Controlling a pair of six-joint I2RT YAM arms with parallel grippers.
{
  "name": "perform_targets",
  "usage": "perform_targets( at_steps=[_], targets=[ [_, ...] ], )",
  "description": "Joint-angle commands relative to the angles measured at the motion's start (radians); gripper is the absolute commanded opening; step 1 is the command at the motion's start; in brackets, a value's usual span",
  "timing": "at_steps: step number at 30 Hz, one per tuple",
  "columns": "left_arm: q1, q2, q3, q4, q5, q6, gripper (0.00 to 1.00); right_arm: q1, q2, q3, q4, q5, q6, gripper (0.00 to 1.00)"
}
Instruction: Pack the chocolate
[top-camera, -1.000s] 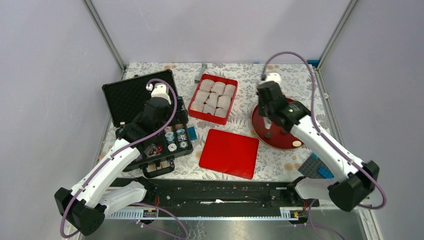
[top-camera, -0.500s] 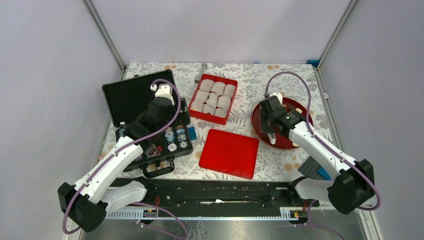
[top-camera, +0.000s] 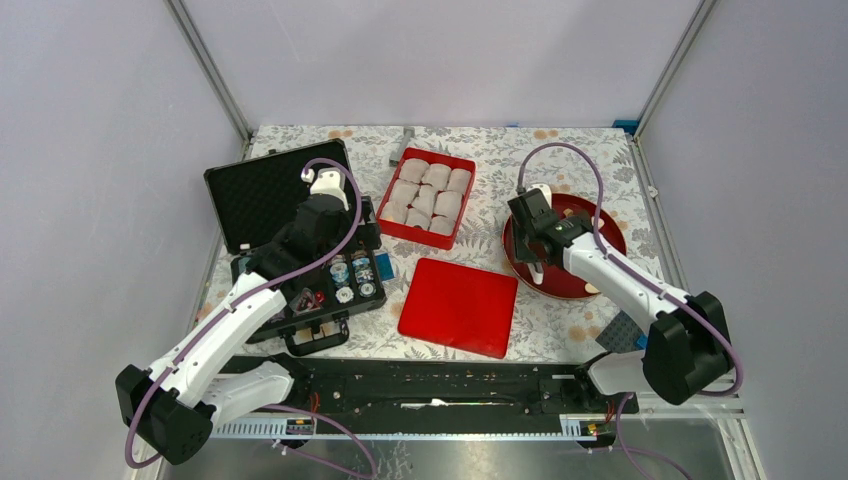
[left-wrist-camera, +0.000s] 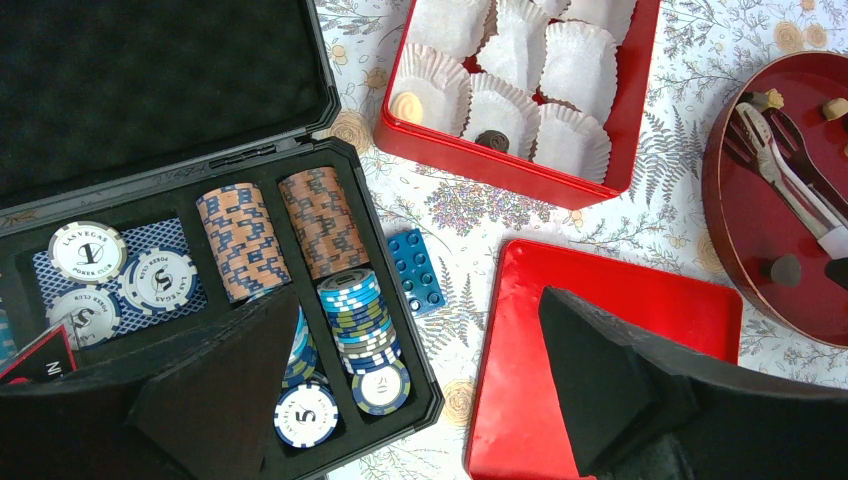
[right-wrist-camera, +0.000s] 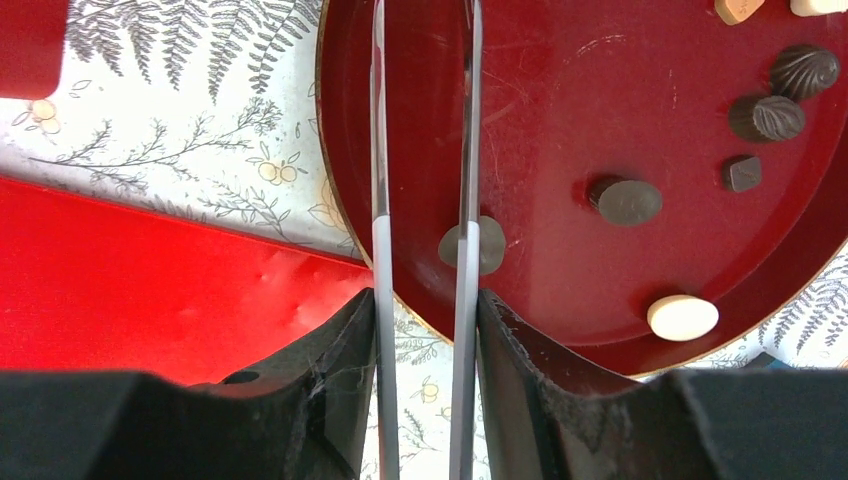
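Chocolate (right-wrist-camera: 627, 200) in round dish (right-wrist-camera: 560, 100); two pieces (left-wrist-camera: 491, 140) in red box (left-wrist-camera: 500, 172).
Right gripper (right-wrist-camera: 425, 310) clamps tweezers (right-wrist-camera: 379, 150); left gripper (left-wrist-camera: 415, 330) wide apart, empty.

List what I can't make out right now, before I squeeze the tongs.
- Right wrist view: tips of the tongs cut off by the top edge; one blade hides part of a dark chocolate.
- Top view: right arm covers part of the round tray; pieces on it too small to count.
- Left wrist view: far cups of the red box cut off by the top edge.
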Motion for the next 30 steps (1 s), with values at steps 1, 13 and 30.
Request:
perform_targets(
  at_steps=[1,13,30],
  targets=[
    [0.007,-0.008,-0.002,0.042,-0.003,0.003,0.99,-0.004,0.041,0.031,0.059,0.043,-0.029,0.45],
    [0.006,0.003,-0.002,0.044,-0.011,0.005,0.99,-0.006,0.081,0.068,0.060,0.070,-0.038,0.45],
    [0.006,0.031,0.011,0.053,-0.005,0.011,0.99,-0.009,0.103,0.093,0.041,0.080,-0.050,0.46]
  ],
)
